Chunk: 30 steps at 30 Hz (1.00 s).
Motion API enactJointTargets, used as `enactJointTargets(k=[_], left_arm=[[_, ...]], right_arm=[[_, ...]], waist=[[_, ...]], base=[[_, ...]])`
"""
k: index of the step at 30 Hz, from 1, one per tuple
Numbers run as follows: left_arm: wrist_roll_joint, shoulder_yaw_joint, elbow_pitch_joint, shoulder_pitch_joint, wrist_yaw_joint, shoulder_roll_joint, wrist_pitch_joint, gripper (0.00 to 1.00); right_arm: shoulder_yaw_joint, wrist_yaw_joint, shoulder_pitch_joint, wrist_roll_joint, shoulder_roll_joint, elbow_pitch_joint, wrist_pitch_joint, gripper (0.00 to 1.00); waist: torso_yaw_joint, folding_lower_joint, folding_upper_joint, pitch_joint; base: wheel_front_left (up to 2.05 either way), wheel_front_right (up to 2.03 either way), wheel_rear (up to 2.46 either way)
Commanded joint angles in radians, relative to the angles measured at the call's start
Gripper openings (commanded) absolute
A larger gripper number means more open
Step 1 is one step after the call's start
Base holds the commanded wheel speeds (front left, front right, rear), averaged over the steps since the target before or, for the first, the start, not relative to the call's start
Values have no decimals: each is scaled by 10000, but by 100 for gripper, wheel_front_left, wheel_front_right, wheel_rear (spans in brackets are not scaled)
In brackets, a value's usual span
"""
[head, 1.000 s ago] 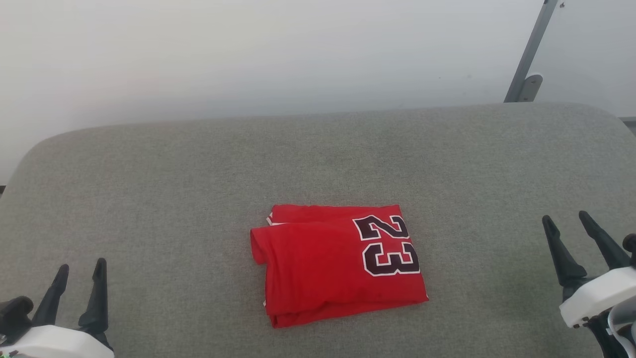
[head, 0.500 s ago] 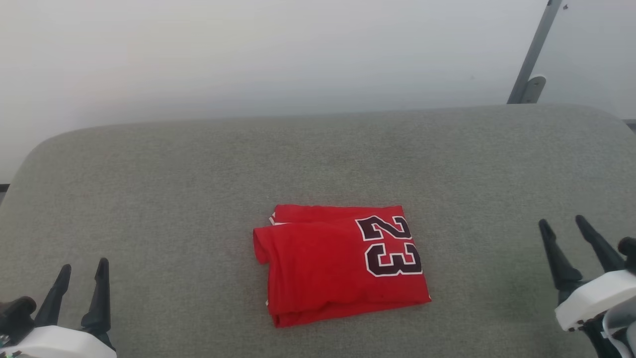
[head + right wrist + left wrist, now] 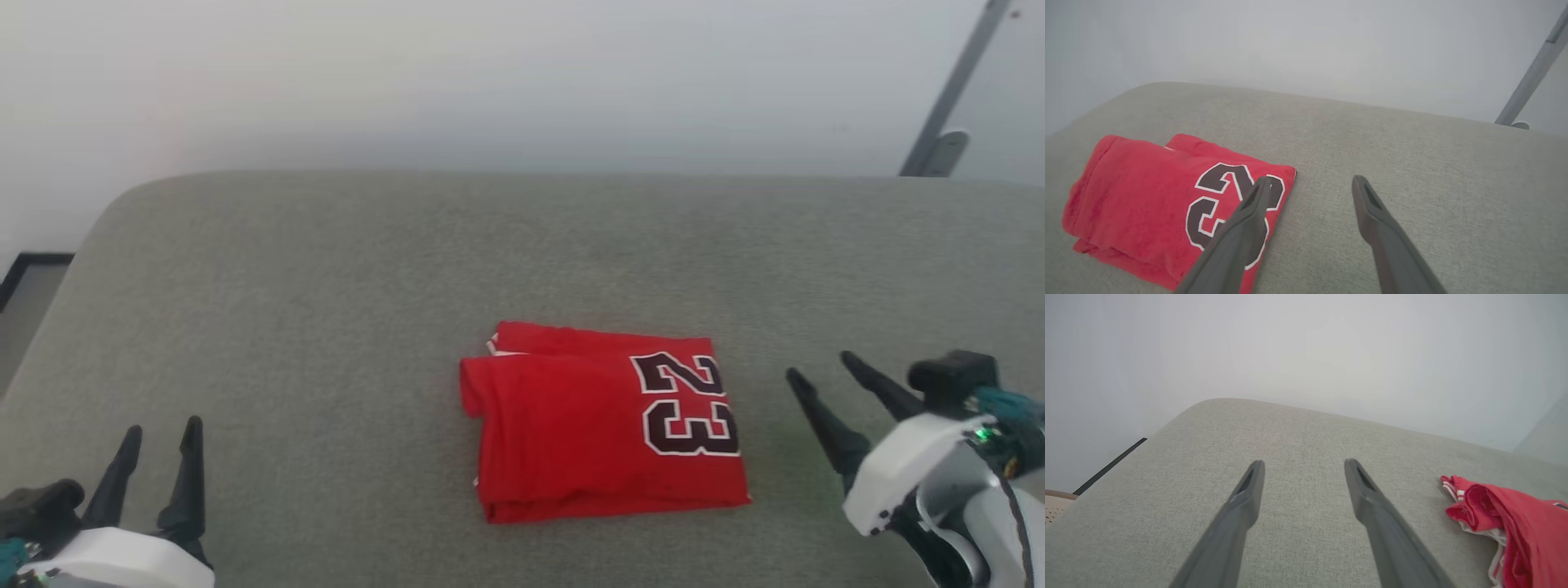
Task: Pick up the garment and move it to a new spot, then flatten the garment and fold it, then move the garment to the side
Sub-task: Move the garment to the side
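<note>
Left gripper point(image 3: 163, 425): fingers spread wide, nothing between them. It sits low at my lower left in the head view, tips pointing away over bare grey pad point(image 3: 326, 278). The tips don't touch the pad but hang well above it.

Right gripper point(image 3: 820, 365): also spread wide and empty. It's at my lower right, tilted so the tips aim up and left, toward the shirt point(image 3: 571, 441). Green LED point(image 3: 984, 433) lit on the wrist behind it. In the right wrist view my left finger crosses the shirt's near edge, but that's line of sight: the head view has a strip of pad between fingertips and cloth. So beside it, not touching.

The shirt is folded into a compact red rectangle, flat on the pad, roughly mid-pad. It's near the right gripper and well apart from the left one. Dark 23 point(image 3: 686, 400), outlined white, is on the top layer at the end toward my right gripper, reading sideways in the head view. The opposite end is a rounded fold. Red-and-white striped trim point(image 3: 492, 347) peeks out at the far corner of that end; the left wrist view catches it too, with white cloth under the red.

The pad's far corners are rounded. Pale wall point(image 3: 490, 82) behind. Slanted grey bar point(image 3: 951, 90) at far right. Dark strip point(image 3: 33, 265) along the wall base at far left.
</note>
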Motion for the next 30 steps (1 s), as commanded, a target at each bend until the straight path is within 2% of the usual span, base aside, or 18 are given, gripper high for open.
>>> enactJointTargets(k=[1, 7, 15, 21, 26, 27, 28, 30], left_arm=[[68, -24, 14, -115, -61, -38, -48, 100], [182, -130, 139, -357, -147, -269, -48, 100], [438, -214, 380, -865, -361, -660, -48, 100], [586, -283, 601, -1328, -494, -975, -48, 100], [715, -310, 822, -1652, -561, -1161, -48, 100], [738, -316, 850, -1703, -576, -1184, -48, 100], [764, -318, 884, -1748, -587, -1196, -48, 100], [798, -286, 937, -1817, -585, -1189, -48, 100]], right_arm=[[118, 0, -184, 100, -69, -66, 156, 100], [870, 0, -752, 774, -431, -28, 1739, 100], [1199, 0, -1376, 1256, -857, 35, 4297, 100], [1277, 0, -1712, 1414, -550, 623, 6255, 100], [1284, 0, -1880, 1447, -7, 1029, 7192, 100], [1300, 1, -1897, 1477, 64, 1004, 7292, 40], [1283, 1, -1922, 1514, 115, 984, 7373, 0], [1203, 1, -1974, 1480, 103, 902, 7426, 0]], waist=[[209, 0, 0, 148], [749, 0, 0, 555], [1357, 0, 0, 1314], [1638, 0, 0, 1858], [1768, 0, 0, 2095], [1777, 0, 0, 2118], [1778, 0, 0, 2137], [1749, 0, 0, 2160]], base=[[0, 0, 0], [0, 0, 0], [0, 0, 0], [0, 0, 0], [0, 0, 0], [0, 0, 0], [0, 0, 0], [0, 0, 0]])
